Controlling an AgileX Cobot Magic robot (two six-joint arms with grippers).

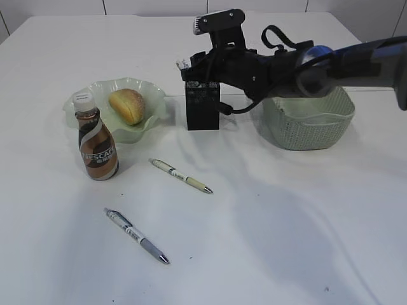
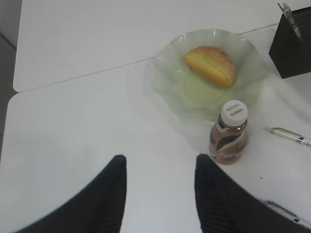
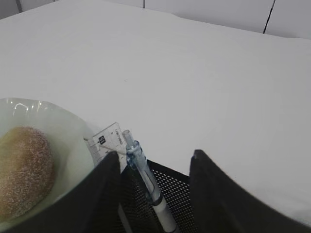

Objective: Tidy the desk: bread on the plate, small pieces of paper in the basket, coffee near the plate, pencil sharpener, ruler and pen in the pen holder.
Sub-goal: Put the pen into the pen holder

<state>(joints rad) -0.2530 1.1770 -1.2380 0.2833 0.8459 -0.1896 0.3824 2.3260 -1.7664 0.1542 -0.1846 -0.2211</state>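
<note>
The bread (image 1: 127,105) lies on the wavy green plate (image 1: 154,101), with the coffee (image 1: 96,143) standing just in front of it. My right gripper (image 3: 155,158) hangs open over the black mesh pen holder (image 3: 194,194). A clear-barrelled pen (image 3: 146,182) and the ruler (image 3: 108,140) stand in the holder, the pen leaning free between the fingers. Two more pens (image 1: 181,175) (image 1: 137,235) lie on the desk (image 1: 267,241). My left gripper (image 2: 160,162) is open over bare desk near the coffee (image 2: 229,133). The small pieces of paper and the pencil sharpener are out of view.
The sage-green basket (image 1: 308,124) stands right of the pen holder (image 1: 202,111), under my right arm; its inside is hidden. A seam between two tabletops runs behind the plate (image 2: 165,82).
</note>
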